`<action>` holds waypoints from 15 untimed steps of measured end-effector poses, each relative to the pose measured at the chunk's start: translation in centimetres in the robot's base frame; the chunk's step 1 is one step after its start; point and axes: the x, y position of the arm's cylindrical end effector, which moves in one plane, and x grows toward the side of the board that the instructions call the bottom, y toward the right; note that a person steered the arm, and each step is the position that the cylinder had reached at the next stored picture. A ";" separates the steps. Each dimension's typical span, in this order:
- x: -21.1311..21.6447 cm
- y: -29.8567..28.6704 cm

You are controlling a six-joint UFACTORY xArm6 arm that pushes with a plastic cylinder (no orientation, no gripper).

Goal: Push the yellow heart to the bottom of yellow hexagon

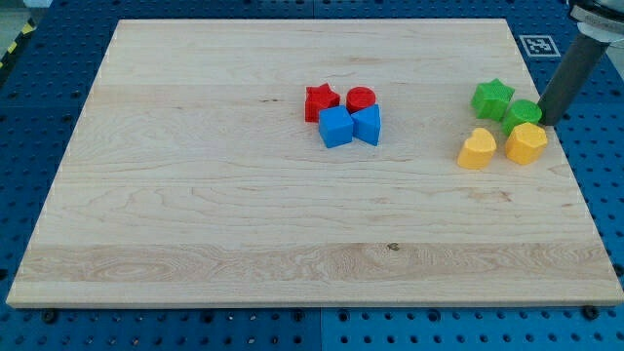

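Observation:
The yellow heart [477,149] lies on the wooden board at the view's right. The yellow hexagon [526,143] sits just to its right, a small gap between them. My tip [548,120] is at the lower end of the dark rod, which comes in from the view's top right. The tip stands just above and right of the yellow hexagon, beside a green round block [522,113], and well to the right of the heart.
A green star [492,97] lies above the heart, next to the green round block. Near the board's middle a red star [321,101], a red cylinder [361,99], a blue cube [334,128] and a blue wedge-like block [369,125] are clustered. The board's right edge [565,146] is close to the hexagon.

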 end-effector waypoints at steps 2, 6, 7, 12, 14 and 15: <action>1.6 -0.2; 7.2 1.4; 10.5 0.2; 4.3 -13.6; 1.1 -12.8; 1.0 -10.9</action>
